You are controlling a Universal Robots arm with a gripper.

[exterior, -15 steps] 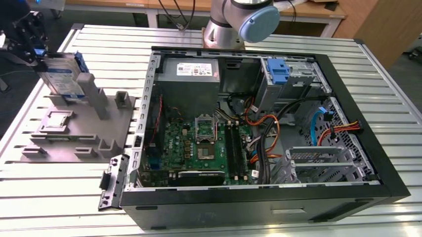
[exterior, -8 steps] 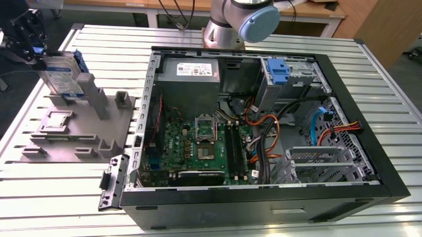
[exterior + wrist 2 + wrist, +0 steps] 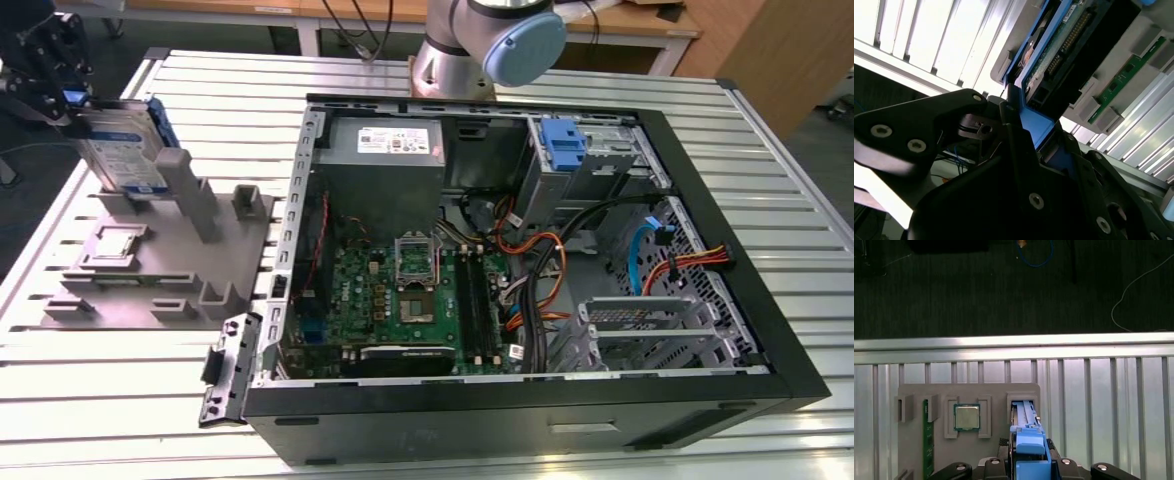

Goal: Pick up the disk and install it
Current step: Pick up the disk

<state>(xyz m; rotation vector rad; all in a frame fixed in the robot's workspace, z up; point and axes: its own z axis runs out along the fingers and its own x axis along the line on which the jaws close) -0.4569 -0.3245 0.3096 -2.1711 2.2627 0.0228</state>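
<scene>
The disk point(image 3: 123, 152) is a silver drive in a blue carrier frame. It stands on edge over the grey fixture point(image 3: 160, 262) at the exterior view's left. My gripper point(image 3: 78, 106) comes down on its upper end from the far left and is shut on it. In the first wrist view the blue carrier of the disk point(image 3: 1029, 442) sits between the fingers of my gripper point(image 3: 1029, 462), and its far end reaches the fixture's slot point(image 3: 1023, 401). In the second wrist view my gripper point(image 3: 1029, 131) clamps the disk point(image 3: 1064, 47) by its blue frame. The disk still rests in the slot.
The open computer case point(image 3: 747, 300) lies to the exterior view's right, with a motherboard point(image 3: 400, 300), a grey power supply point(image 3: 387, 145), a blue latch point(image 3: 566, 145) and a metal drive cage point(image 3: 647, 330). The fixture point(image 3: 914, 440) also holds a processor chip point(image 3: 967, 417) and a memory stick point(image 3: 927, 440). The arm's base point(image 3: 467, 50) stands behind the case.
</scene>
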